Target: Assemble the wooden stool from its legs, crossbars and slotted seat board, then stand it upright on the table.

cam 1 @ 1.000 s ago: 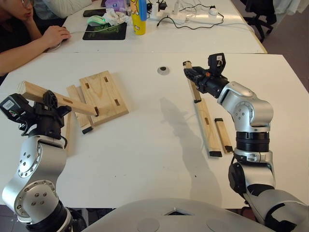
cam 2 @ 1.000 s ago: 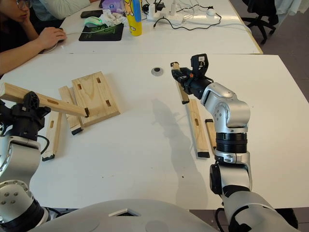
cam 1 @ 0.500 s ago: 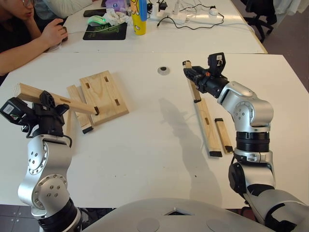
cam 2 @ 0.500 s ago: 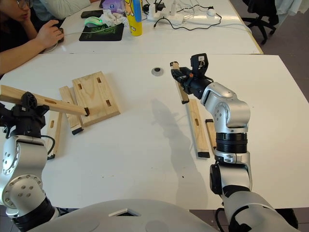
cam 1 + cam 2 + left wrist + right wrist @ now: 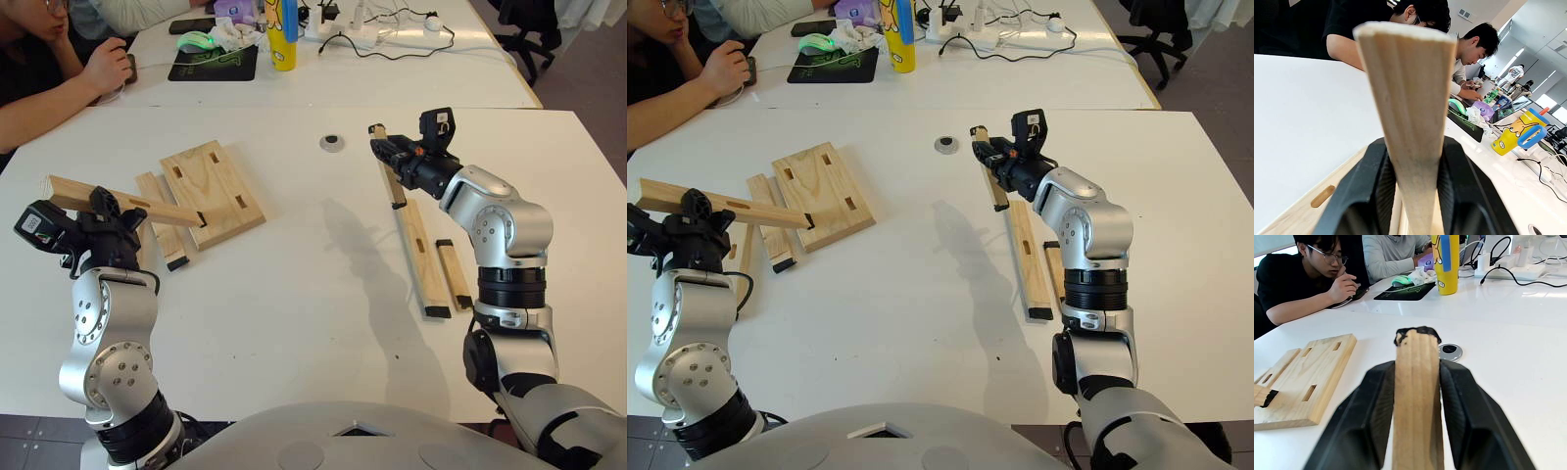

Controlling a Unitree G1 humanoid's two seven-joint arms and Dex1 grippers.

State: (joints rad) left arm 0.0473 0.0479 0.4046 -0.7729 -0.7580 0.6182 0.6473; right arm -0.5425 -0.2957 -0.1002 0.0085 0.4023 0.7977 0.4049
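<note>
Now the white table (image 5: 294, 313) carries the stool in loose parts, none of them joined. The slotted seat board (image 5: 214, 183) lies flat at the far left, turned slightly since a second ago. The left gripper (image 5: 106, 208) is clamped on a leg (image 5: 162, 209), with its fingers (image 5: 1376, 186) pressed to both faces. Since a second ago that arm has turned and dipped a little. The leg now lies flatter, its black-capped tip over the board's near left edge. Whether the tip touches the board cannot be told. At the right, the right gripper (image 5: 390, 152) is closed on a short crossbar (image 5: 398, 191) that points far and slightly left, and it has barely moved. Just near of it a second leg (image 5: 418, 259) lies on the table, with another short crossbar (image 5: 453, 274) beside it on the right. A shorter wooden piece (image 5: 168, 237) lies along the seat board's left side, partly under the held leg.
</note>
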